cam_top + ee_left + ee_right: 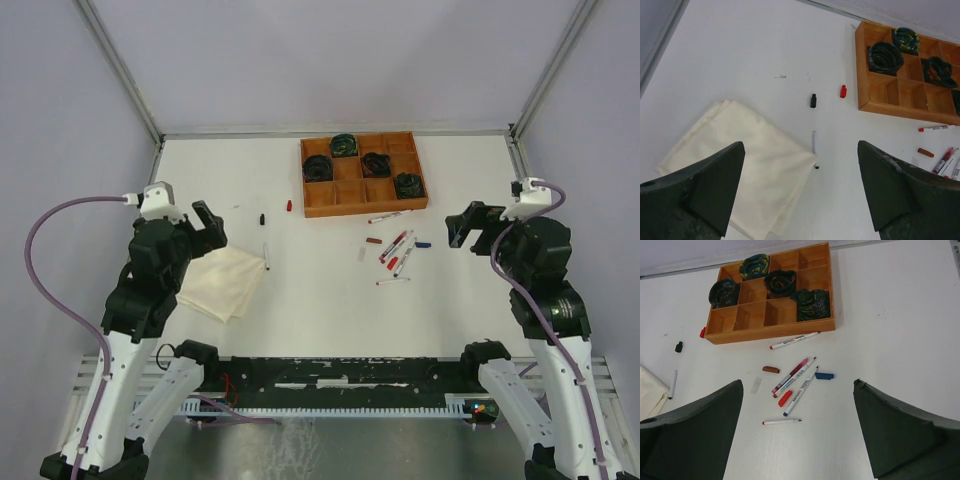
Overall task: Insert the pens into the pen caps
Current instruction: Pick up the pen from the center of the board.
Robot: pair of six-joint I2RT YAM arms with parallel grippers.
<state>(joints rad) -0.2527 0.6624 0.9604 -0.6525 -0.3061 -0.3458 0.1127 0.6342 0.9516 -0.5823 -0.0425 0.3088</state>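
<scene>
White table [900,315], thin white pens [800,391] scattered, small coloured caps [824,375]

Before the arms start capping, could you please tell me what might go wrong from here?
The white-barrelled marker pens bunched beside the wooden compartment tray touch, so lifting one may drag others. The lone white pen lies at the corner of the folded cream cloth, so a grasp could snag fabric.

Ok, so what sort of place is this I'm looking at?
Probably a robotics lab test cell. A white table enclosed by plain grey panels on metal framing, a left arm and right arm bolted at its near edge, and staged props: pens, pen caps, a wooden tray.
</scene>
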